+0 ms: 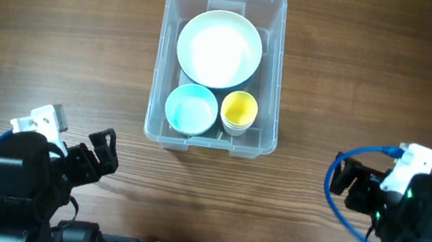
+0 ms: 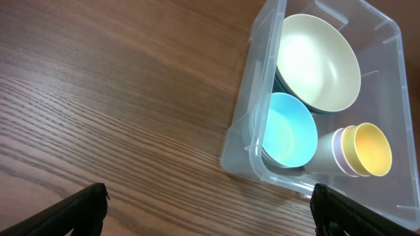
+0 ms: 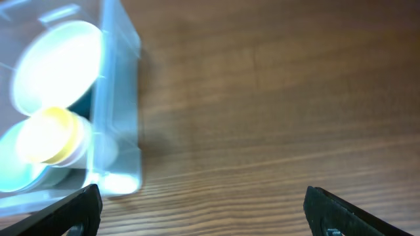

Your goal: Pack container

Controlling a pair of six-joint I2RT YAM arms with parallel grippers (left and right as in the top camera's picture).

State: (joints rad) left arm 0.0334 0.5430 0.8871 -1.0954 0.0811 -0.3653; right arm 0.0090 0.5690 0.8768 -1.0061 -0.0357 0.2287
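Observation:
The clear rectangular container [image 1: 271, 78] stands at the middle back of the wooden table. Inside it sit a large white bowl [image 1: 219, 48], a light blue bowl [image 1: 191, 108] and a yellow cup [image 1: 240, 110]. The container also shows in the left wrist view [image 2: 244, 111] and in the right wrist view [image 3: 121, 98]. My left gripper [image 1: 101, 154] is open and empty near the front left edge; its fingers frame bare wood in the left wrist view [image 2: 210, 210]. My right gripper [image 1: 344, 181] is open and empty at the front right, also over bare wood in the right wrist view [image 3: 203, 210].
Both arm bases stand at the table's front edge. A blue cable [image 1: 357, 155] loops by the right arm. Bare wood lies to the left and right of the container.

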